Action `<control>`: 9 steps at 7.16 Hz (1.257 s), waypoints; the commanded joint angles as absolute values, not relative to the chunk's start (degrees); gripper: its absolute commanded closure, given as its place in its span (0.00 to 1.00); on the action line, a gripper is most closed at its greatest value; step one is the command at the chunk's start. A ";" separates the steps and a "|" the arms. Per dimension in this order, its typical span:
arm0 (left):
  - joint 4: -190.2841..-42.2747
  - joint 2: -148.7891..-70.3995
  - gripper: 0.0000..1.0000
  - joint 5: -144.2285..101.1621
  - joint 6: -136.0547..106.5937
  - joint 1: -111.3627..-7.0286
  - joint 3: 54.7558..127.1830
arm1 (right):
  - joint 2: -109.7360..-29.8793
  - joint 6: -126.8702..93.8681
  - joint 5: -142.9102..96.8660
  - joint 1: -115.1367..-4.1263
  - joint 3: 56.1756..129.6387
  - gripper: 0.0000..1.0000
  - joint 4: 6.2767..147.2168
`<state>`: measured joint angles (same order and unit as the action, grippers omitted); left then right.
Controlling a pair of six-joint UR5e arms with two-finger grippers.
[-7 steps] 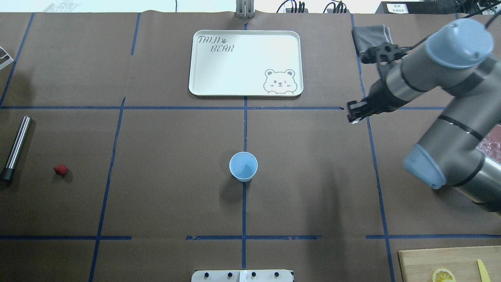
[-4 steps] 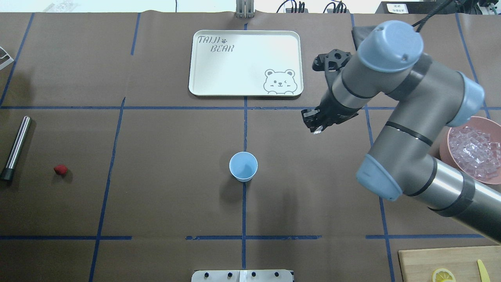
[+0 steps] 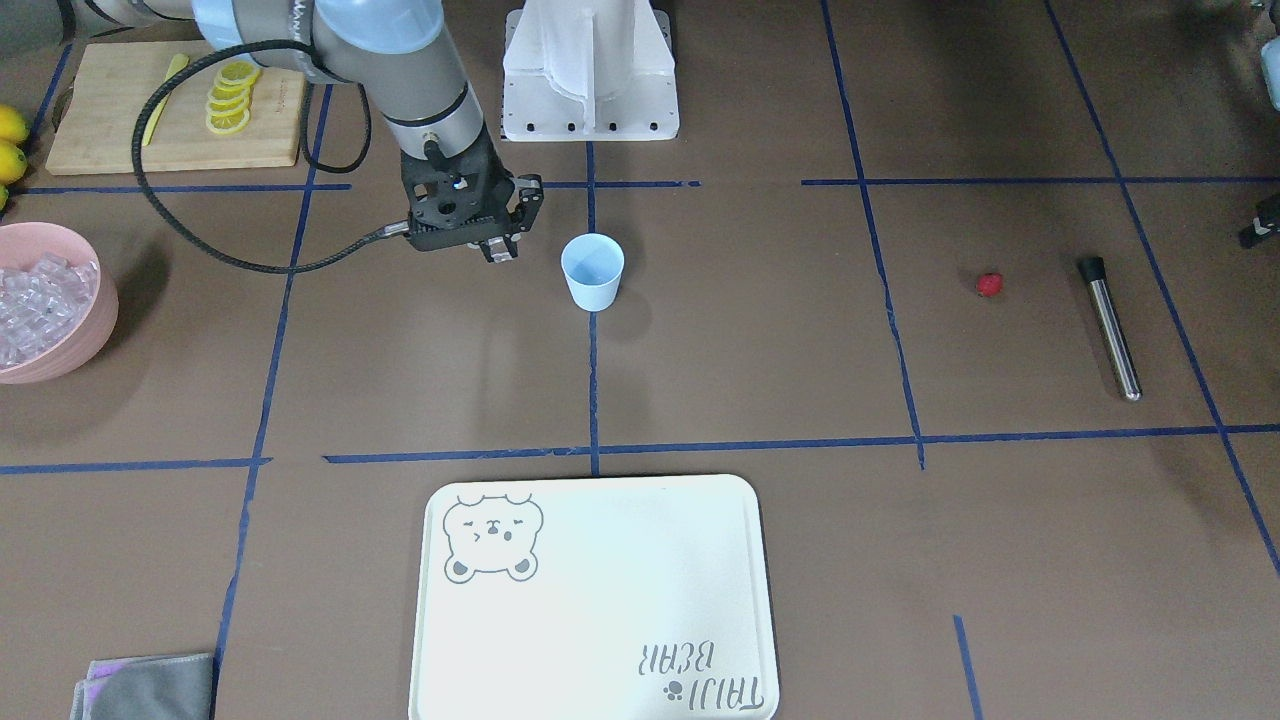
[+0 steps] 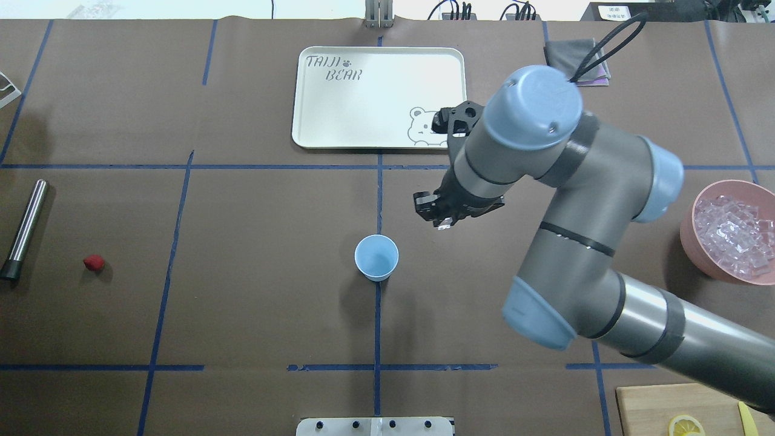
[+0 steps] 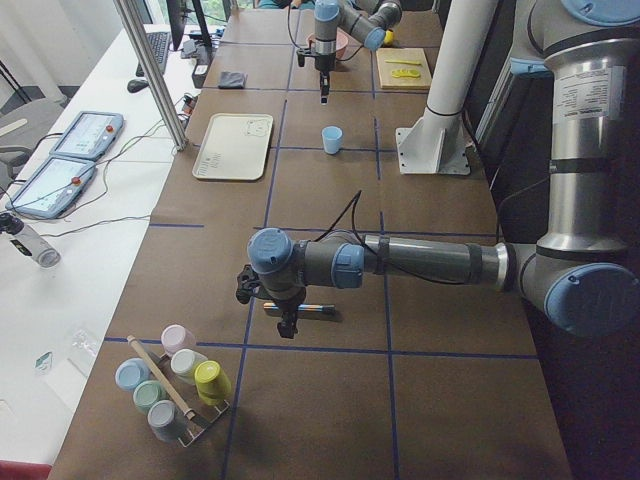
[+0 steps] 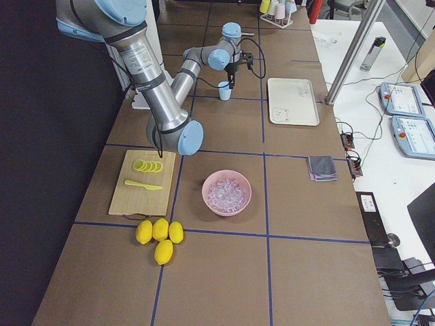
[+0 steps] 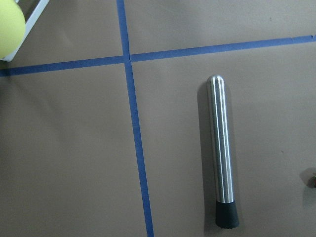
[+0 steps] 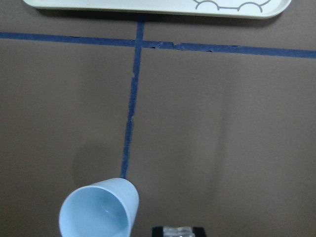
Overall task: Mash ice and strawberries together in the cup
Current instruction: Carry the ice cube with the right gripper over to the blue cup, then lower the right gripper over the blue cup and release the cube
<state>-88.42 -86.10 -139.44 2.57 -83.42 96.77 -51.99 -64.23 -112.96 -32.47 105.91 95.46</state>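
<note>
Overhead exterior | right gripper (image 4: 441,223) clenched on ice cube (image 8: 178,231), near cup (image 4: 376,257), not touching | left gripper (image 5: 287,325): open, empty

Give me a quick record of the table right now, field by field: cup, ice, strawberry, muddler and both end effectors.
cup: upright, empty, mid-table
right end effector: shut on an ice cube, in the air beside the cup, not over it
left end effector: above the muddler; open
strawberry: on the table near the muddler, not touching it
muddler: lying flat, untouched
bowl: holds the rest of the ice
</note>
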 commanded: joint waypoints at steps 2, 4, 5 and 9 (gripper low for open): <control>-88.42 -86.04 0.00 -139.48 2.55 -82.88 96.68 | -44.66 -71.79 -105.58 -27.00 98.63 0.98 95.45; -88.42 -85.87 0.00 -139.48 2.64 -82.88 96.68 | -43.77 -73.21 -104.60 -25.32 96.60 0.97 95.45; -88.42 -85.87 0.00 -139.48 2.64 -82.88 96.59 | -44.12 -73.30 -103.98 -24.62 96.59 0.95 95.54; -88.33 -85.69 0.00 -139.48 2.55 -82.88 96.50 | -44.38 -73.30 -103.89 -24.43 96.06 0.01 95.71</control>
